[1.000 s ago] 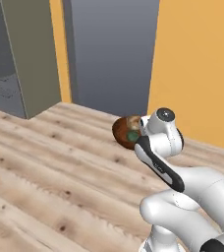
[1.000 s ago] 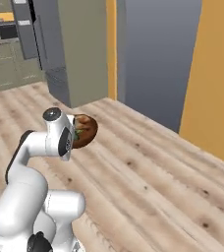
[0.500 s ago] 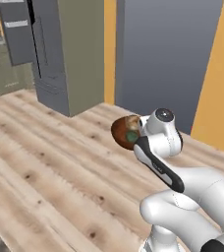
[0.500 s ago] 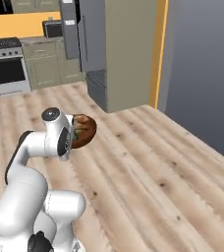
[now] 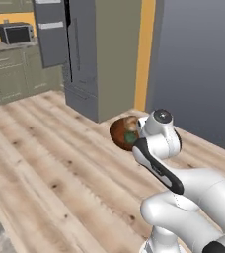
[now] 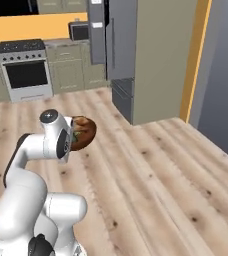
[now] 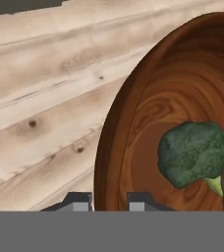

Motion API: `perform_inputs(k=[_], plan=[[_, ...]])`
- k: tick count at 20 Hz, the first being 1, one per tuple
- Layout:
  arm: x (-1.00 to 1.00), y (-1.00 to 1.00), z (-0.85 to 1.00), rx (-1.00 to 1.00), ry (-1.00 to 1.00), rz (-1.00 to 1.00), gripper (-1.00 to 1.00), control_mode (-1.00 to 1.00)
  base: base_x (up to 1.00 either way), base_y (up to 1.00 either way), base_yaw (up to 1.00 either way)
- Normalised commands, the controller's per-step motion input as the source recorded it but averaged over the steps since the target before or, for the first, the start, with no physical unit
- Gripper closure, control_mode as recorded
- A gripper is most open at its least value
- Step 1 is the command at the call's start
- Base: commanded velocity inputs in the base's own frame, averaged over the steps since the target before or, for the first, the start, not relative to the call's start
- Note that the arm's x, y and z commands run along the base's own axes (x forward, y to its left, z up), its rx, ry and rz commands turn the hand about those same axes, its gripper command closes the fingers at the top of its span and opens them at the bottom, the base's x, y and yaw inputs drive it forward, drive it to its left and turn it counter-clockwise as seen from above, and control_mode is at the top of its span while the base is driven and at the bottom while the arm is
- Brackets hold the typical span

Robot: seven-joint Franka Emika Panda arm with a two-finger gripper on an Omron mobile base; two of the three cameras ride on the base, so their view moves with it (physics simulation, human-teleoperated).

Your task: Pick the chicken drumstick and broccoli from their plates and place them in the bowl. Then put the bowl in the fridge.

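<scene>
Above the wood floor, the pincer [image 7: 109, 201] is pinching the bowl [image 7: 148, 123] by its rim, broccoli [image 7: 192, 152] lying inside, so it is paying to keep the bowl level while heading for the fridge [image 5: 85, 54] at 11 o'clock.

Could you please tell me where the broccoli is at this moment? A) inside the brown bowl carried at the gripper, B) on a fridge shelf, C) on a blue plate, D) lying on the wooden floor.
A: the hand view shows the broccoli resting inside the bowl, whose rim sits between the fingers of the gripper, above the wooden floor.
</scene>
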Motion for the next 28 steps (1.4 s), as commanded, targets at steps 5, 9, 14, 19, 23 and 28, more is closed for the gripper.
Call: perform_inputs(k=[5, 9, 14, 19, 23, 28], plan=[[0.00, 0.00, 0.00, 0.00, 0.00, 0.00, 1.00, 1.00, 0.94, 0.21, 0.17], [0.00, 0.00, 0.00, 0.00, 0.00, 0.00, 1.00, 1.00, 0.94, 0.21, 0.16], [0.00, 0.00, 0.00, 0.00, 0.00, 0.00, 1.00, 1.00, 0.94, 0.22, 0.13], [0.00, 0.00, 0.00, 0.00, 0.00, 0.00, 1.00, 1.00, 0.94, 0.22, 0.12], [0.00, 0.00, 0.00, 0.00, 0.00, 0.00, 1.00, 1.00, 0.94, 0.21, 0.12], [0.00, 0.00, 0.00, 0.00, 0.00, 0.00, 1.00, 1.00, 0.94, 0.11, 0.04]])
